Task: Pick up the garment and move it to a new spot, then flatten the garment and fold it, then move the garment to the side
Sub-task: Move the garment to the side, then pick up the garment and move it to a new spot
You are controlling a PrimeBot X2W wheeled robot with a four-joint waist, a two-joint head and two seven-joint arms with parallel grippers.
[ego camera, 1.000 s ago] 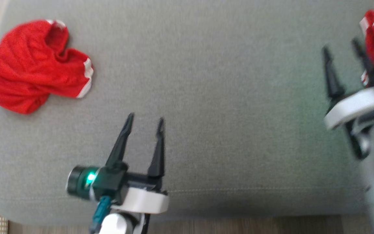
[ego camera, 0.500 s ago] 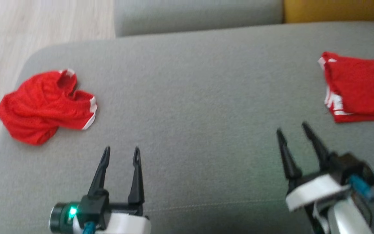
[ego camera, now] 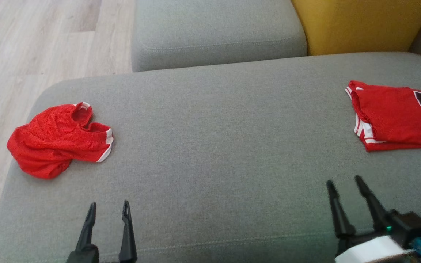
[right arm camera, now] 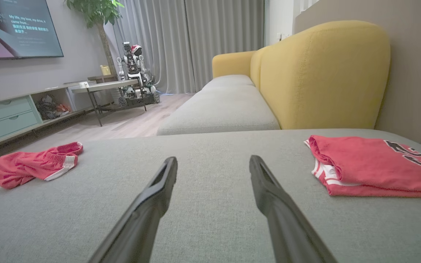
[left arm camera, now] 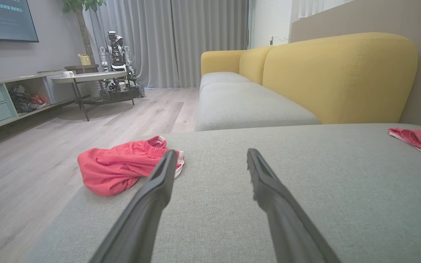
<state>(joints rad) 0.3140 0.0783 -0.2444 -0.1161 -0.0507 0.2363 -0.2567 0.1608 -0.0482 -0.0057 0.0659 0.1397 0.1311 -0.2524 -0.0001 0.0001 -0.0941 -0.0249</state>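
From the head camera, the grey sofa cushion [ego camera: 210,153] spreads wide, and there's the crumpled red shorts [ego camera: 57,140] in a heap near its left end, white trim showing at the hem. Far over on the right lies the folded red jersey [ego camera: 393,117], flat and neat, with dark numerals at the frame edge that look like a 23, partly cut off. The left gripper [ego camera: 109,203] pokes up at the bottom left, jaws parted wide with nothing between them; the right gripper [ego camera: 344,179] sits at the bottom right below the jersey, also spread and empty. Both are well apart from either garment. On to the left wrist camera: it looks low along the cushion past two dark parted fingers, shorts just left of them, a sliver of jersey at the right edge. It adds the room, with a yellow sofa back [left arm camera: 338,76], a wall screen [left arm camera: 6,18] whose text is too small to read, and another robot [left arm camera: 117,62] by a round table [left arm camera: 90,77]. The right wrist camera has the same spread fingers, the jersey close on the right with its numerals in black, the shorts far left. Here the screen reads "My life, my love, my drive", to the right of a word ending in "RAGON".
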